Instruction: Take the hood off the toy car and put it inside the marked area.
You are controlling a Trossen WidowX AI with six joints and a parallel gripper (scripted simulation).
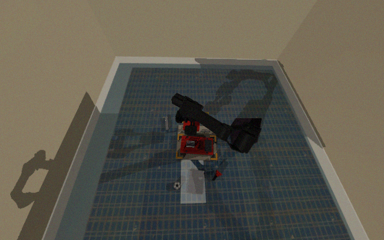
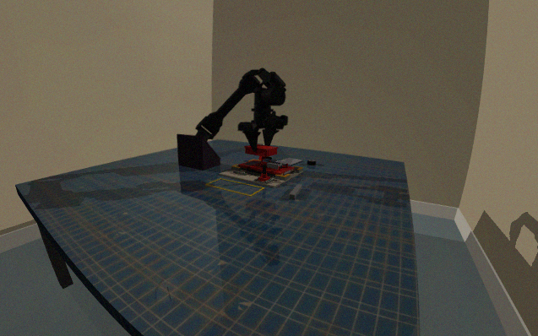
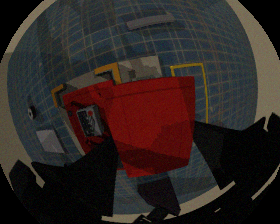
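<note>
Hood (image 2: 260,149), a red flat panel, hangs pinched in the jaws of the gripper (image 2: 262,143), lifted off the toy car (image 2: 264,168) and held in the air above it. The car sits on a pale base plate (image 2: 241,174) with orange corner marks. Removal looks finished; the carry is the step in hand. Next, the hood needs moving sideways to the yellow-outlined marked area (image 2: 235,186) on the worktop (image 2: 266,262) just beside the plate, then lowering flat inside the outline before the jaws spread and lift away. Nothing lies inside that outline. No containers appear.
</note>
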